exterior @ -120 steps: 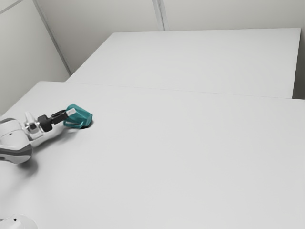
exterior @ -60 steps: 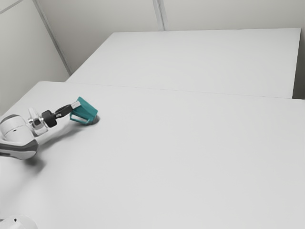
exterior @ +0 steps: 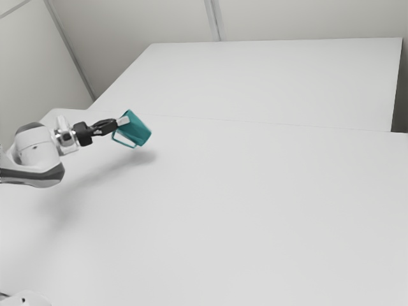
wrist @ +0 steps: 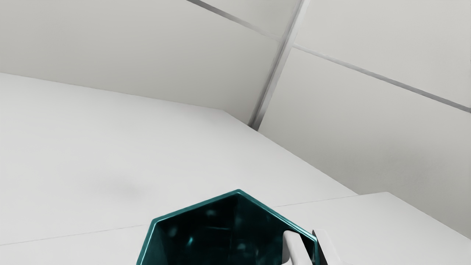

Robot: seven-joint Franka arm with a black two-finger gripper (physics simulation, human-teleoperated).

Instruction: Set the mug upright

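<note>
Up off the table and toward the exterior view's right: that is how the mug (exterior: 134,129) has travelled since the earlier frames, with the arm (exterior: 36,150) rising alongside it. Reading from that view's left, I have the arm reaching in and the hand pointing toward the view's right. At its end my gripper (exterior: 123,120) is closed on the mug's wall near the rim; the wrist view shows one finger (wrist: 296,247) inside the mouth and the other (wrist: 328,247) outside, with the wall pinched between them. I judge that this rim hold leaves the base free to meet the table (exterior: 255,197). Just below the fingertips the handle (exterior: 122,141) hangs on the mug's lower side. Farther right is the mug's body, tilted, mouth toward my hand and base angled down and away. Its shadow (exterior: 145,157) lies apart beneath it, so I take it to be clear of the surface, probably to give it room to turn. It isn't upright yet: I'd want the base swung level before lowering, gently, since a one-wall pinch could let it swivel.
</note>
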